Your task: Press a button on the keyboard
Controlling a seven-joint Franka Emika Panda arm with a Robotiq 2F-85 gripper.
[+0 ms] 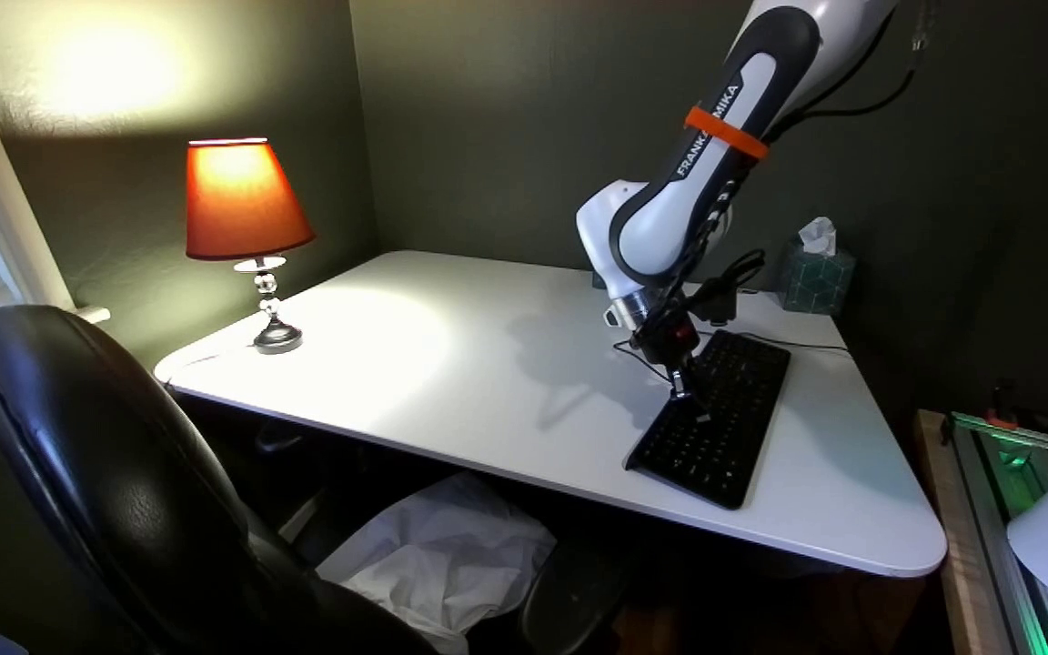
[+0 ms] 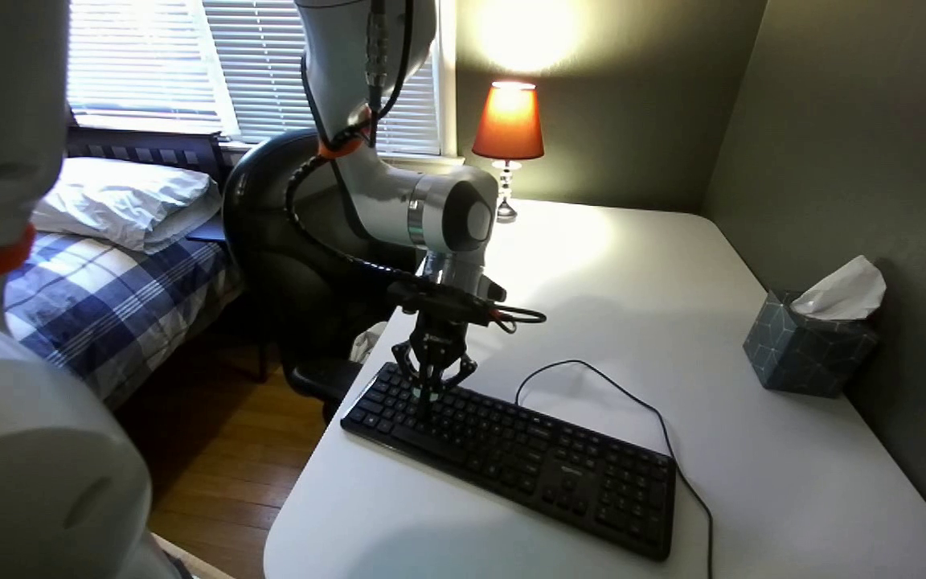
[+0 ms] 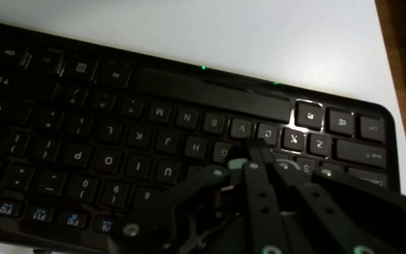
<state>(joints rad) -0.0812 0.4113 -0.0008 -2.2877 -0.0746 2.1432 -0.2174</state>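
1. Large white desk [image 1: 506, 373], flat-topped, w/ rounded corners: smooth support surface, visible in both exterior views.
2. White-&-black jointed robot arm [image 1: 660, 236]: reached down over the desk.
3. Long, flat, black rectangular computer keyboard [image 2: 519, 462] (kbd), prob. plastic: lay slantwise on the desk, one short end just beside the desk edge. Handling (judged): prob. light, stiff & rather slick, hence apt to skid under a sideways push; not esp. fragile. Pressing called for no hold; for shifting, the long edges would have given best purchase. Appearance: dark throughout, w/ glossy rim catching highlights.
4. Black two-fingered gripper [image 2: 424, 406]: pointed down over the kbd, nearer that same short end; jaws drawn together, no gap visible, nothing seen held. Contact w/ the kbd: cannot tell.
5. Thin black cable [image 2: 661, 422]: left the kbd's long back edge & curved across the desk; prob. limp.
6. Black, bar-shaped spacebar [image 3: 213, 95]: unmarked, parallel to the front rim; prob. the easiest target.
7. Small, near-square black letter keys [image 3: 196, 147], pale-lettered: upside down in the wrist view, several hidden behind the gripper; prob. springy w/ short travel, best pressed straight down mid-cap.
8. Low, oblong black function keys [image 3: 41, 214], blue-marked: back row.
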